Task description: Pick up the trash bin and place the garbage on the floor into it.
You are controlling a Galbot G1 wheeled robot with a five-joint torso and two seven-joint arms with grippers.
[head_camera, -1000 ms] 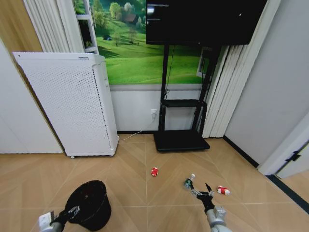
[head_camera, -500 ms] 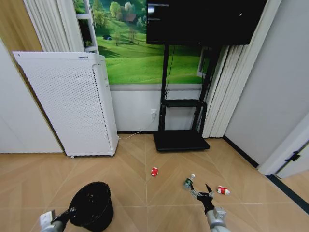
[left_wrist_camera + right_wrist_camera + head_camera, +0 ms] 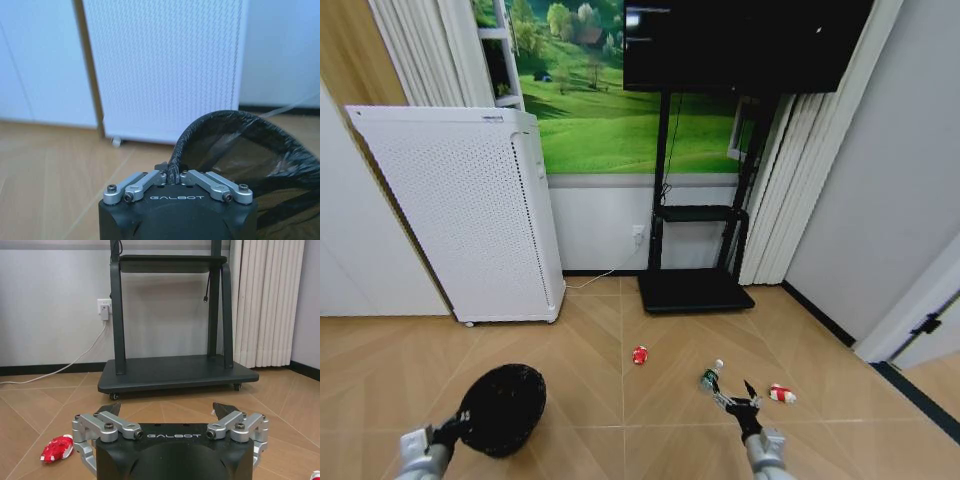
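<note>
The trash bin [image 3: 502,408], black and mesh-sided, hangs tilted off the floor at the lower left of the head view. My left gripper [image 3: 455,432] is shut on its rim. The left wrist view shows the rim [image 3: 240,145] pinched between the closed fingers [image 3: 172,175]. My right gripper [image 3: 738,402] stands open low over the floor, its fingers [image 3: 222,409] spread wide with nothing between them. Of the garbage, a greenish bottle [image 3: 710,377] lies just beyond that gripper and a red-and-white wrapper [image 3: 780,394] to its right. A red scrap [image 3: 640,355] lies farther left [image 3: 57,448].
A tall white perforated cabinet [image 3: 470,220] stands against the wall at the left [image 3: 165,65]. A black TV stand on a wheeled base [image 3: 695,290] is straight ahead [image 3: 175,372]. White curtains [image 3: 790,190] hang to its right. Open wood floor lies between the bin and the litter.
The trash bin has tipped over in the left gripper's hold and shifted slightly left and up. The right gripper has barely moved.
</note>
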